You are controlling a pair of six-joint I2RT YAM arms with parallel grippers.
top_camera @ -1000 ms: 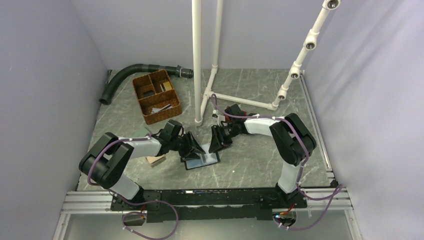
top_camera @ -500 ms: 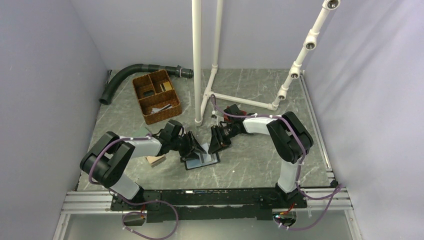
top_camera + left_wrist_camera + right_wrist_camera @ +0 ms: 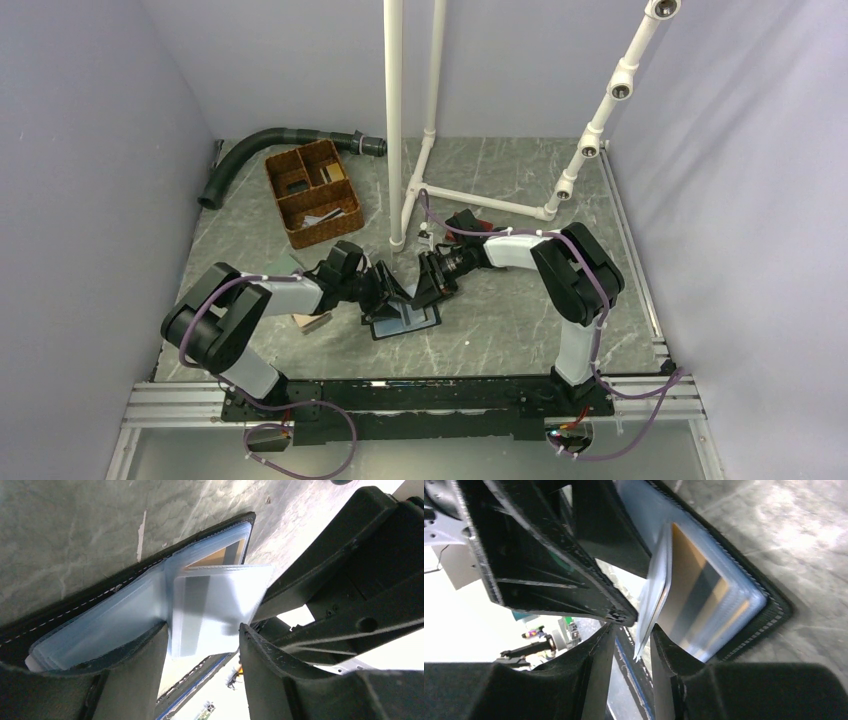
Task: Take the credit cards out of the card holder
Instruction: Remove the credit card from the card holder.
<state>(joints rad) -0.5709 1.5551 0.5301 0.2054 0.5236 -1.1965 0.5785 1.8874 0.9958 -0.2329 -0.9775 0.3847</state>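
One card [image 3: 691,592] half-hidden inside card holder [image 3: 780,611]

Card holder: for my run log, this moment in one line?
card holder open | right hand astride lifted clear sleeve | left hand open

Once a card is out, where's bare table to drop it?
Best patch: bare table right of the card holder, out to the right arm's base. Also the strip between holder and black front rail, and the far right corner behind the white pipe frame. Crowded: over the holder where both arms meet, and left toward the basket.
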